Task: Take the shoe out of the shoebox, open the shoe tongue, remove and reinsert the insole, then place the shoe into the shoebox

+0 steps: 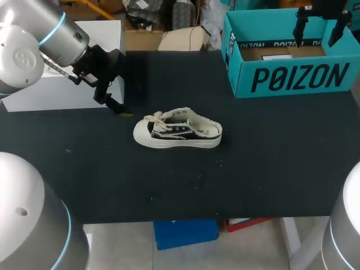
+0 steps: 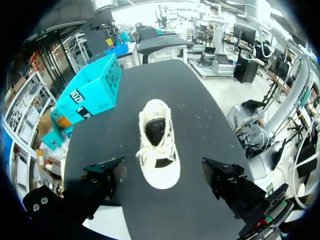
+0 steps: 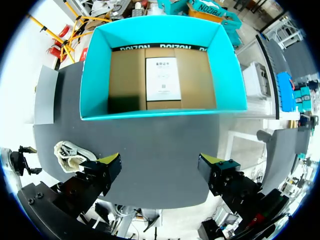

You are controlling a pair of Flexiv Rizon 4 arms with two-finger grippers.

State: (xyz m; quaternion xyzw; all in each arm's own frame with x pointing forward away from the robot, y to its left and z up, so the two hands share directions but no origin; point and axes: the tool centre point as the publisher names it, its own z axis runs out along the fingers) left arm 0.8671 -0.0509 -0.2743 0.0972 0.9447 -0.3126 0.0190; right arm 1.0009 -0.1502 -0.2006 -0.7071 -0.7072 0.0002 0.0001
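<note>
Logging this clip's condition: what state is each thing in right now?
shoebox: open, no shoe inside, only a paper sheet.
shoe: out of the box, upright on its sole on the table.
left claw: open, empty.
right claw: open, empty, above the shoebox.

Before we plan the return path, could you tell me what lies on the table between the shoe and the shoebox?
Nothing stands there: the head view shows only bare black table between the shoe and the shoebox.
</note>
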